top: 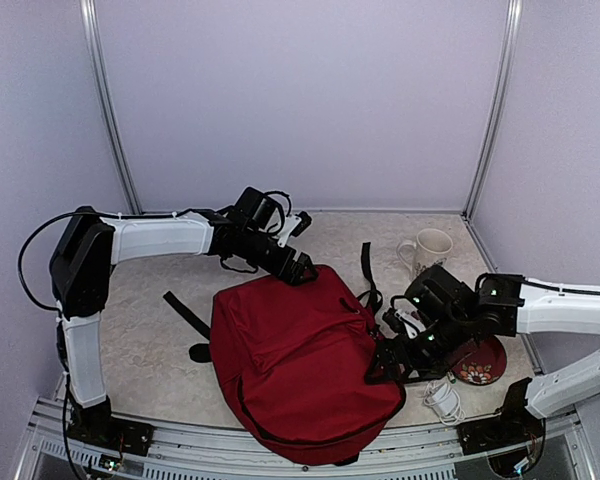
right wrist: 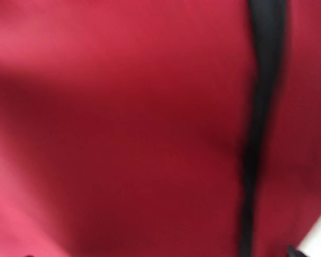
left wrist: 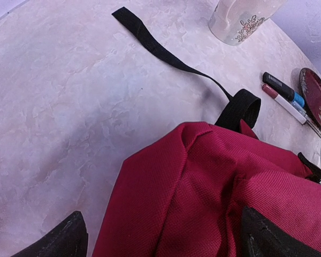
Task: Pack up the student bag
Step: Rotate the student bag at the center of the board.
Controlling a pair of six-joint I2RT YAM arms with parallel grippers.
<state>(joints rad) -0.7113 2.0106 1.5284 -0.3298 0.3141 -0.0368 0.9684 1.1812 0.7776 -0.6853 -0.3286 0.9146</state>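
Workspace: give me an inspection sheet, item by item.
Surface: pale marbled table.
Job's things: dark-red student bag lying mid-table, black straps spread out.
Clutter: cream mug upright at back right; dark-red patterned plate and markers to the right of the bag.
Grippers: left gripper open, straddling the bag's far edge; right gripper at the bag's right edge, jaws not readable.
Cables: coiled white cable near the right base; black cable looped beside the left arm.
Surroundings: plain lilac walls, metal posts.
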